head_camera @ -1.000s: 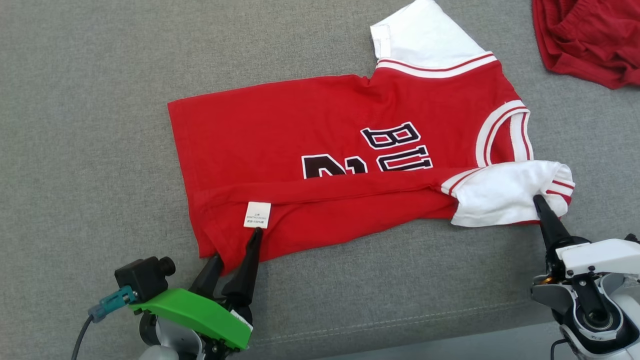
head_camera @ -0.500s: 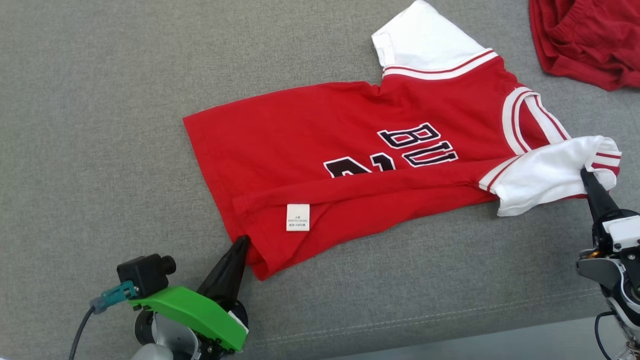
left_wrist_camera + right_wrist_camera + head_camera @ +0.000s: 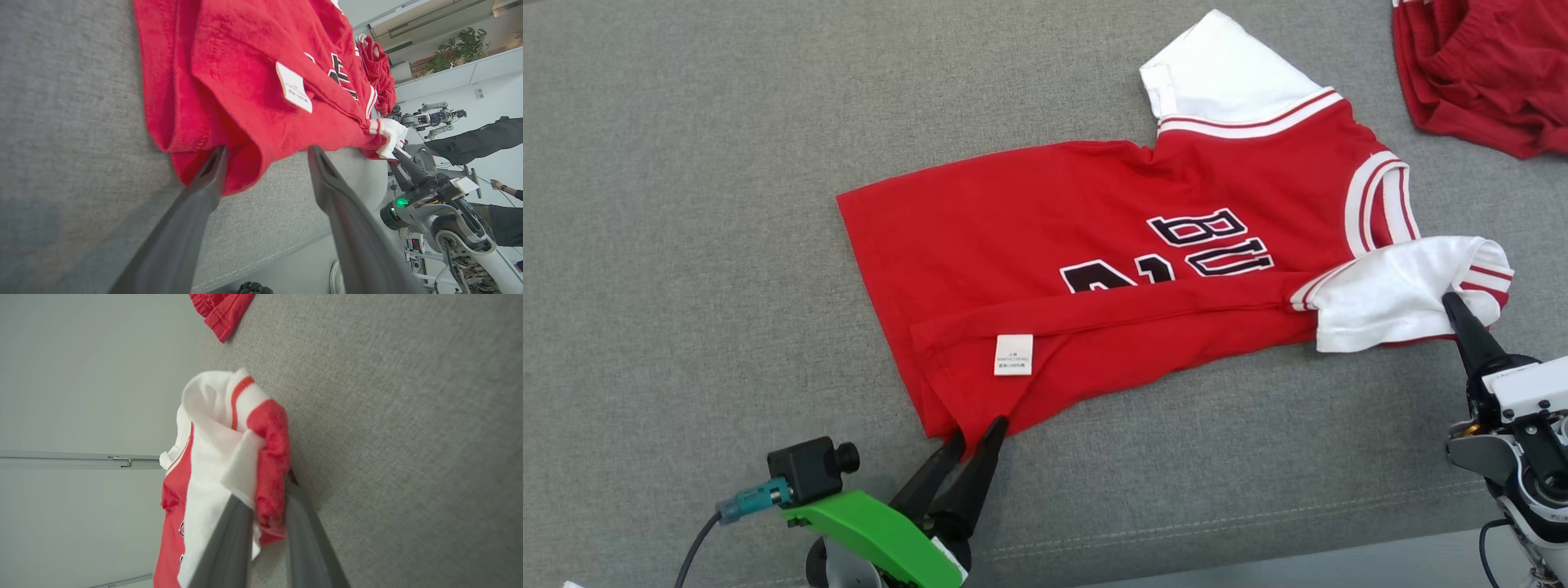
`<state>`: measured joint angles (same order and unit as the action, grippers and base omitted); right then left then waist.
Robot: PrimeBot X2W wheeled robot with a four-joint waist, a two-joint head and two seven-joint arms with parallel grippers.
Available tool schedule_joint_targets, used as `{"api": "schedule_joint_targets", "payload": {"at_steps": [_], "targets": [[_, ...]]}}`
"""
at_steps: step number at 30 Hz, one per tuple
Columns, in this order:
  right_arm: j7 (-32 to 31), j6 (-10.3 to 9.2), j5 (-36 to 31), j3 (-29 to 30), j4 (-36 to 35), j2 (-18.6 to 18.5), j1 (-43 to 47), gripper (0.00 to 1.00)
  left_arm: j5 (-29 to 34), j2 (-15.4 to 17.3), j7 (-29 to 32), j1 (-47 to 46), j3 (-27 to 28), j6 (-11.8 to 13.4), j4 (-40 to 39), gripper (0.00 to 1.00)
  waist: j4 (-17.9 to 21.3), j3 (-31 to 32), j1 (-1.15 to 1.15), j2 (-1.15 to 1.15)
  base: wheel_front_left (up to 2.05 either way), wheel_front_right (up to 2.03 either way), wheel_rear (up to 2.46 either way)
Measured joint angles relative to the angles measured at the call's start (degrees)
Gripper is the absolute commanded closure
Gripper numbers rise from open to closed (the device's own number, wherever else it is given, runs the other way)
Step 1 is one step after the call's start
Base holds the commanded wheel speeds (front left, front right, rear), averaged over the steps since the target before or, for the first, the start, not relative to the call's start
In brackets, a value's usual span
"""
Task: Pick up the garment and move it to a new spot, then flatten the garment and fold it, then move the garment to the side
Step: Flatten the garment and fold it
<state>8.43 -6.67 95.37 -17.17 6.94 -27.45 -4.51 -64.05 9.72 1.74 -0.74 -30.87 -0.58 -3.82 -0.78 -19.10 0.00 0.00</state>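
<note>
Since a second ago: red jersey (image 3: 1094, 245) dragged toward the right of the head view, with the other red garment (image 3: 1478, 73) in the upper right corner unmoved, so a true shift of the cloth. Done by the right gripper (image 3: 1454, 304), pinched tight on the white sleeve (image 3: 1388, 302) right of centre, cloth bunched between its fingers in the right wrist view.

Meanwhile, for the left gripper (image 3: 977, 431): spread at the hem below the white label (image 3: 1013, 355) at first, then snapped closed on nothing just left of the hem, now spread wide again at the lowest hem corner (image 3: 237, 155), cloth lying between the fingers but not gripped. Probably a missed catch and a second try; no fold possible without a hold on that corner.

Jersey flat across the middle of the grey upholstered surface (image 3: 686, 204), lower long edge turned over, label side up. Close below both grippers: stitched front seam (image 3: 1176, 527) and drop-off along the bottom of the frame, so little room there. Plenty of bare grey at left and along the top; tighter at upper right, near the other garment.
</note>
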Motion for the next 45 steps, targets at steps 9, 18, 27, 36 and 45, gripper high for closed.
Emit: {"api": "schedule_joint_targets", "payload": {"at_steps": [9,18,27,36,45], "targets": [[-0.3,-0.42,0.0,-0.2,0.2,0.0,0.0,1.0,-1.3,0.2,0.0,0.7,1.2,-0.4,-0.5,0.0,-0.3,0.0,0.0,0.0,0.0,0.0,0.0],[-0.5,-0.42,0.0,-0.2,-0.1,0.0,-0.9,1.0,-1.1,0.4,0.3,-1.1,1.1,-0.4,-0.1,0.0,-0.2,-1.1,0.0,0.0,0.0,0.0,0.0],[-0.5,-0.42,0.0,-0.1,-0.1,0.0,-1.4,1.0,-1.2,0.0,1.8,-3.4,0.8,-1.0,2.0,0.63,0.2,-2.1,0.0,0.0,0.0,0.0,0.0],[-0.5,-0.42,0.0,-0.1,0.3,0.4,-1.5,1.0,-2.6,-0.4,3.0,-4.1,0.5,-2.5,3.4,1.0,0.3,-2.0,0.0,0.0,0.0,0.0,0.0],[-0.9,-0.43,-0.1,-0.6,1.5,0.2,-0.7,1.0,-5.9,2.9,6.3,-4.0,1.3,-3.5,4.0,1.0,-0.2,-0.7,0.0,0.0,0.0,0.0,0.0]]}}
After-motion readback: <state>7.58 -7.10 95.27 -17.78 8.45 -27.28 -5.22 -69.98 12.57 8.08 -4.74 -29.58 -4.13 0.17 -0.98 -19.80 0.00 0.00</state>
